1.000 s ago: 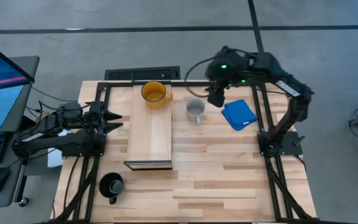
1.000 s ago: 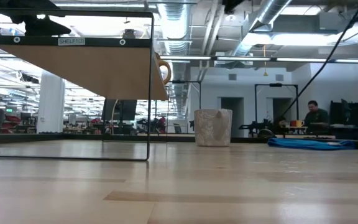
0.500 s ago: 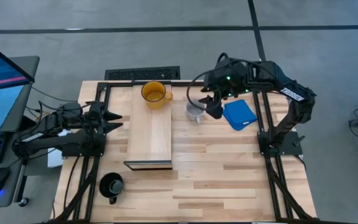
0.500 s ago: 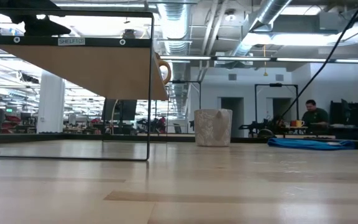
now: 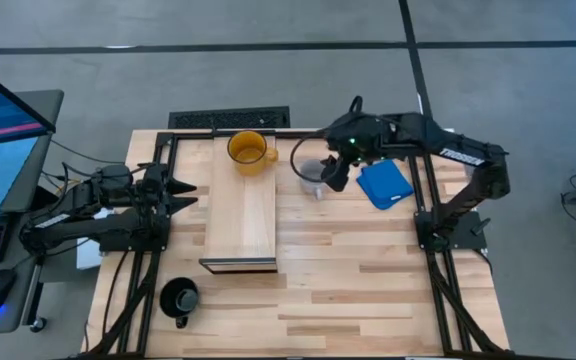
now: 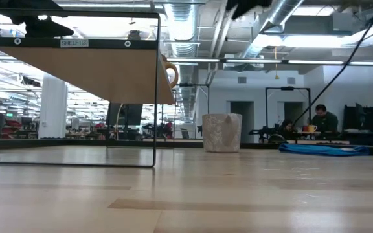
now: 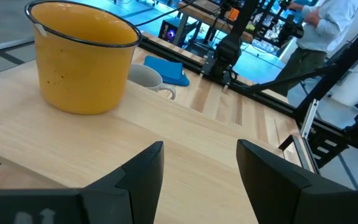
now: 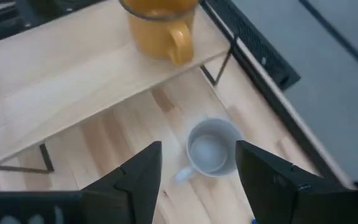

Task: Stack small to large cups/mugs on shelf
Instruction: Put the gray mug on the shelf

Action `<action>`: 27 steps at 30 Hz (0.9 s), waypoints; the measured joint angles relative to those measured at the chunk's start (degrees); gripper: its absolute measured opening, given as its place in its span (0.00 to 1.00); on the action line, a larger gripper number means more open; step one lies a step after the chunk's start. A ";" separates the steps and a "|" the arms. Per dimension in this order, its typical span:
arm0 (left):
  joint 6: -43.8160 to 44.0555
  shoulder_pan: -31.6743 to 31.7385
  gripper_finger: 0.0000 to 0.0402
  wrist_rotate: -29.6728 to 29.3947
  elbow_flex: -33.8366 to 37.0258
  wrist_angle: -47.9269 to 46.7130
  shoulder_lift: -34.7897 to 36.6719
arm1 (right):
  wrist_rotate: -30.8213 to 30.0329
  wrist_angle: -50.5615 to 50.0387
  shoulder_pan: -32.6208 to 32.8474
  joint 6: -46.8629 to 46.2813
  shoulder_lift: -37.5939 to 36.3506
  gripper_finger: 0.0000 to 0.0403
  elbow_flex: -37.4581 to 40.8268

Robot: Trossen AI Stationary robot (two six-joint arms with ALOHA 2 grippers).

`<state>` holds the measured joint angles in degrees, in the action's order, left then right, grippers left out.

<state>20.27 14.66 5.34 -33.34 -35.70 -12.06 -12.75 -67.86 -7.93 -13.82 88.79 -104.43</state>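
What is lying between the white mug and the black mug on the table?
In the high view, the shelf's near end partly lies between white mug and black mug; the rest is bare tabletop.

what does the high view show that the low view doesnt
Only the high view shows the black mug near the table's front and both arms in full. Only the low view shows the room behind, with people at a desk. Both show the shelf, yellow mug, white mug and blue object.
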 joint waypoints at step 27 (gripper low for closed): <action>-0.52 0.01 0.48 0.08 0.00 -0.04 -0.01 | 2.40 15.10 1.01 -31.52 6.52 0.56 26.69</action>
<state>19.75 14.66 5.43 -33.34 -35.74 -12.08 -10.35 -52.76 -6.92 -45.34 95.31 -77.74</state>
